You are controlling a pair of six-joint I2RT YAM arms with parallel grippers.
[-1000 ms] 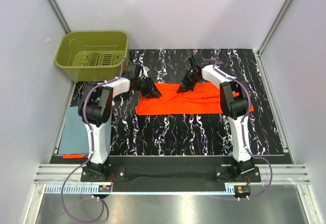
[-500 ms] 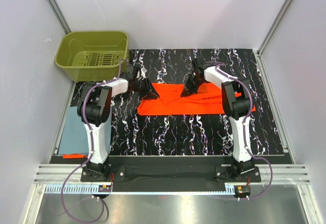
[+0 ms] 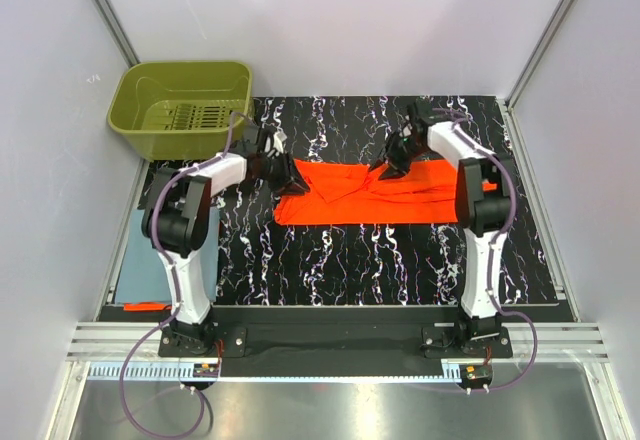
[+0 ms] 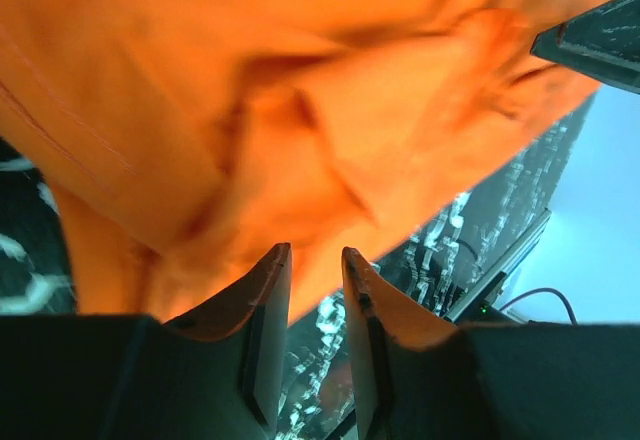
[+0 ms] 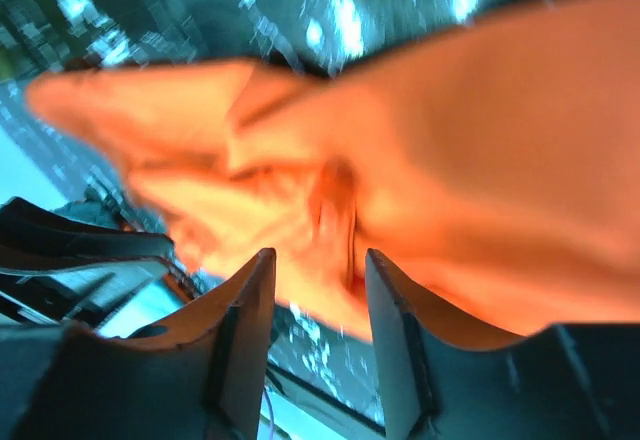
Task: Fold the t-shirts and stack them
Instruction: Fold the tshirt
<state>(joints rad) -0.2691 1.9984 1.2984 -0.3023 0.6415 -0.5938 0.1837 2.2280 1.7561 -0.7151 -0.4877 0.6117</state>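
Two t-shirts | 1 orange t-shirt (image 3: 400, 205), 1 blue-grey t-shirt (image 3: 140, 260) | 1 basket (image 3: 140, 138) | right jaws released | left jaws: cannot tell

orange t-shirt (image 3: 400, 200) of soft matt cloth, creased and rumpled, blue-grey t-shirt (image 3: 146, 260) at the near left of flat matt cloth, olive-green basket (image 3: 133, 87) of smooth plastic with a faint sheen, desk (image 3: 330, 260) in black marble print with white veins, brushed metal rail (image 3: 340, 338) along the near edge
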